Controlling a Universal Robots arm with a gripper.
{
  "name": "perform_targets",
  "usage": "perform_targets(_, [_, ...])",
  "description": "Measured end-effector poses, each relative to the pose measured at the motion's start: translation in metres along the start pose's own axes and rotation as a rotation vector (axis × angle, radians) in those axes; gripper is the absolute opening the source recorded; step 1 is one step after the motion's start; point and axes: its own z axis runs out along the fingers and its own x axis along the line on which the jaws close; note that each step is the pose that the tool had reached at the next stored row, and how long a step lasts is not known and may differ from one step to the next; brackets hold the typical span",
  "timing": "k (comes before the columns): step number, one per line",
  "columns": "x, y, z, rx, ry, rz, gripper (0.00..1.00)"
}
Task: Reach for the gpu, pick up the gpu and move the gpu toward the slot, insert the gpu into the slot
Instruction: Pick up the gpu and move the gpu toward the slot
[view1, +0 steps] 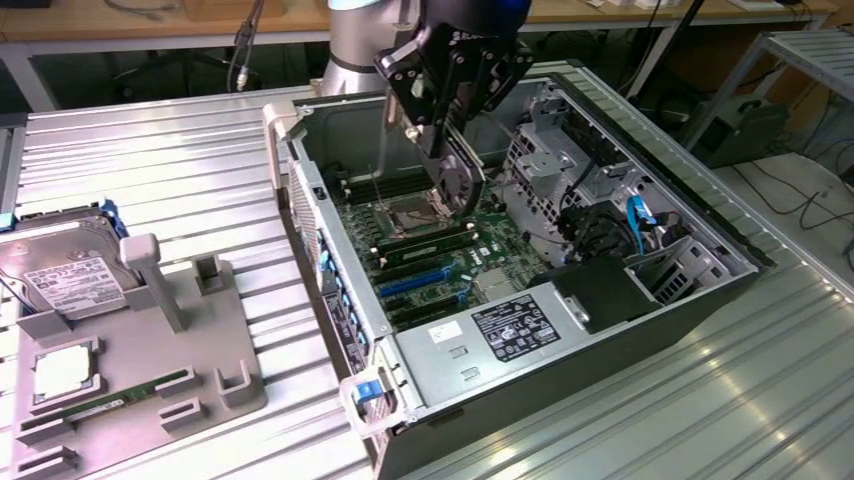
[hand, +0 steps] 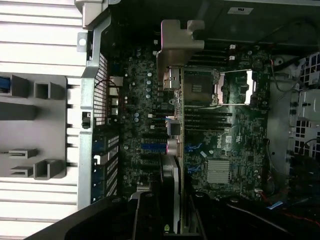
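While the downward-tilted gripper (view1: 446, 140) grips the thin, flat gpu (view1: 461, 190) with jaws partly closed, its silver bracket (hand: 177, 50) hangs above the green motherboard (view1: 497, 240).

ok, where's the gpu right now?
Exterior view, upper centre: the dark flat gpu card hangs in the black end effector over the green motherboard, inside the open metal computer case.

gpu (view1: 461, 192) partly hidden by gripper (view1: 441, 138)

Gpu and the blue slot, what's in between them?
In the exterior view, the black memory slots lie between the gpu and the blue slot.
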Motion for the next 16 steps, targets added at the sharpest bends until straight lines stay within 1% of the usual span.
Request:
perform_targets(7, [-0.018,-0.0009,0.0006,0.0001,0.0001,0.000,0.27])
perform_targets(16, [-0.043,-0.0023,0.0018,0.0000,0.0000,0.000,0.27])
